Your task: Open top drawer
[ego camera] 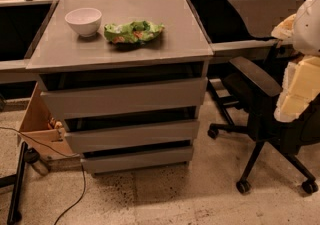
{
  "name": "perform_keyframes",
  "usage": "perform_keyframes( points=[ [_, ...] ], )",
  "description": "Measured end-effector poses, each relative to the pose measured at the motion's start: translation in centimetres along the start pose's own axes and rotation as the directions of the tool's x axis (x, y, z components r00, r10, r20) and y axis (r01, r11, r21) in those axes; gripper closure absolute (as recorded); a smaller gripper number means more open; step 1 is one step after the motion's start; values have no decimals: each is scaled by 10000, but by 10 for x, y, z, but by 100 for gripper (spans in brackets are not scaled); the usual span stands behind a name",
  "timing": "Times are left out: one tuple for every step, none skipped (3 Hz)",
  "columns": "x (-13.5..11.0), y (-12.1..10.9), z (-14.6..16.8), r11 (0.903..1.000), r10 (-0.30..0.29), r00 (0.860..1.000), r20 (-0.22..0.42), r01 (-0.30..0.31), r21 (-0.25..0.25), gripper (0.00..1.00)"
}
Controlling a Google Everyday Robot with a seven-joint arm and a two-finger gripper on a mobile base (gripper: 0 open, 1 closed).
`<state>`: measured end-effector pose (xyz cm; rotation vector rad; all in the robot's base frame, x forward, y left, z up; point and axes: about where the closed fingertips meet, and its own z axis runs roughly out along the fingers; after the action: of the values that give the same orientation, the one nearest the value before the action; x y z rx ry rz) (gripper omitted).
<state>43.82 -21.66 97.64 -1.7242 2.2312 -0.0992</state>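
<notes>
A white bowl (pixel 83 20) and a green snack bag (pixel 133 32) sat on the grey cabinet (pixel 175 39). Beneath them was the top drawer (pixel 125 97), not yet pulled out. Beyond the office chair (pixel 257 100), the gripper (pixel 299 86) hung well apart from the drawer, likely awaiting approach; it was open.

- Far right of the frame: the robot's arm, seen as a smooth, rounded white shell (pixel 309 19), plain and unmarked, cut off by the picture's border.
- At the shell's left flank, a small tan-and-cream wedge-shaped piece (pixel 284 26) with a darker yellow surface and a pale rim.
- Below the shell, at the right edge, the gripper (pixel 296 89): flat-sided, pale cream-yellow blocks stacked in steps, with a whiter, ragged border along the lower left and thin dark seams between the blocks.
</notes>
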Motion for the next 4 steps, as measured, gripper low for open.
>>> perform_keyframes(
  points=[
    [-7,1,8,10000,-80,9999,82,80,52,0],
    [-31,17,50,9991,-375,9945,981,392,-160,0],
    [-54,29,90,9971,-571,9818,1812,653,-397,0],
    [-76,36,130,9942,-583,9703,2346,776,-738,0]
  ],
)
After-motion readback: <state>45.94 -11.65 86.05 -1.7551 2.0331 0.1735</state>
